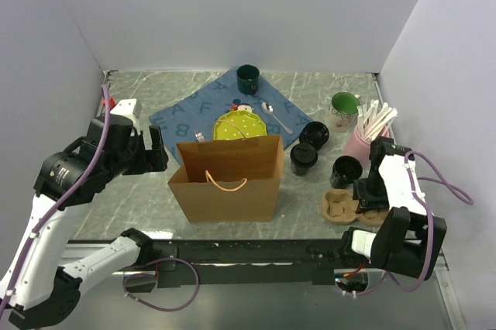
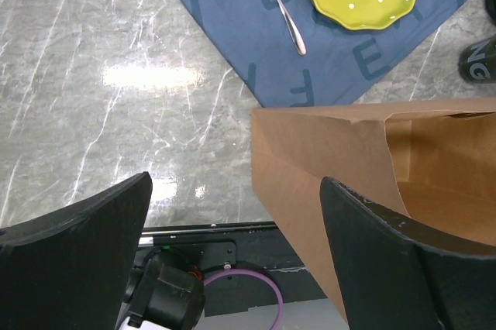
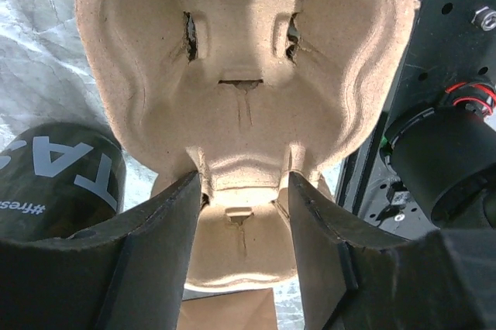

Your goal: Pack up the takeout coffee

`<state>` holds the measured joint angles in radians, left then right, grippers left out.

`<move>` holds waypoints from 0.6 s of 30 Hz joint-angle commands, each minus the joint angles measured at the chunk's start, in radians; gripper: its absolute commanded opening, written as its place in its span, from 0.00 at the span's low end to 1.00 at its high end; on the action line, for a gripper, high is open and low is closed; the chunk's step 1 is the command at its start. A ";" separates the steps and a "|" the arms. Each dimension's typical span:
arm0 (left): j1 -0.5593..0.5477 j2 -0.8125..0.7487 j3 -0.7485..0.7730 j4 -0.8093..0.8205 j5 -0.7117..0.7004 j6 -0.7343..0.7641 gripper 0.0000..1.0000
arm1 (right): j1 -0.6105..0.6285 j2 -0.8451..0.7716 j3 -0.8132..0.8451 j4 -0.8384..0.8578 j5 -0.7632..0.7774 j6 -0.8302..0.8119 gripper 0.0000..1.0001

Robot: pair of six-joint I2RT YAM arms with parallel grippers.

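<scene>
- Black coffee cups point(image 1: 304, 158), three, two lidded, stand on the table point(image 1: 147, 198) right of the paper bag point(image 1: 229, 179).
- Left gripper point(image 2: 236, 183) gapes wide, empty, beside the bag.
- Right gripper point(image 3: 244, 183) pinches the pulp carrier point(image 3: 240, 74) at its narrow middle.

Got a shiny marble-look table point(image 2: 93, 74), matt brown paper bag point(image 2: 325, 159), rough pulp cup carrier point(image 3: 248, 59), matt black coffee cup point(image 3: 54, 183), polished metal fork point(image 2: 280, 6).

Robot lab test cell, not a real café. Plain white panel walls point(image 1: 232, 12) box in a marble-look surface point(image 1: 147, 190) on three sides. Left arm point(image 1: 70, 183) and right arm point(image 1: 403, 190) are bolted to a dark frame rail point(image 1: 256, 251) at its near edge, with purple cable point(image 1: 104, 117) exposed. Props look staged: paper bag point(image 1: 229, 179), black lidded coffee cups point(image 1: 304, 158), blue lettered cloth point(image 1: 186, 113).
</scene>
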<state>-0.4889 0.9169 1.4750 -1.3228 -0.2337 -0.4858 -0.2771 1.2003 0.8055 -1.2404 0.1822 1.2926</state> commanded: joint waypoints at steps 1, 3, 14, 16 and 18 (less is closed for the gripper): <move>-0.005 0.004 0.033 0.007 -0.021 0.012 0.96 | 0.006 0.002 -0.019 0.024 0.028 0.016 0.55; -0.005 0.008 0.034 0.010 -0.021 0.013 0.96 | 0.006 -0.010 -0.017 0.015 0.036 0.017 0.53; -0.005 0.017 0.059 0.020 -0.012 0.012 0.96 | 0.006 -0.015 0.109 -0.059 0.096 -0.021 0.42; -0.005 0.017 0.065 0.017 -0.012 0.010 0.96 | 0.004 -0.007 0.127 -0.063 0.088 -0.027 0.42; -0.005 0.019 0.067 0.019 -0.015 0.010 0.96 | 0.006 -0.002 0.133 -0.062 0.083 -0.033 0.42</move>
<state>-0.4889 0.9337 1.5013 -1.3224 -0.2340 -0.4862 -0.2771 1.1927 0.8841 -1.2644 0.2249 1.2663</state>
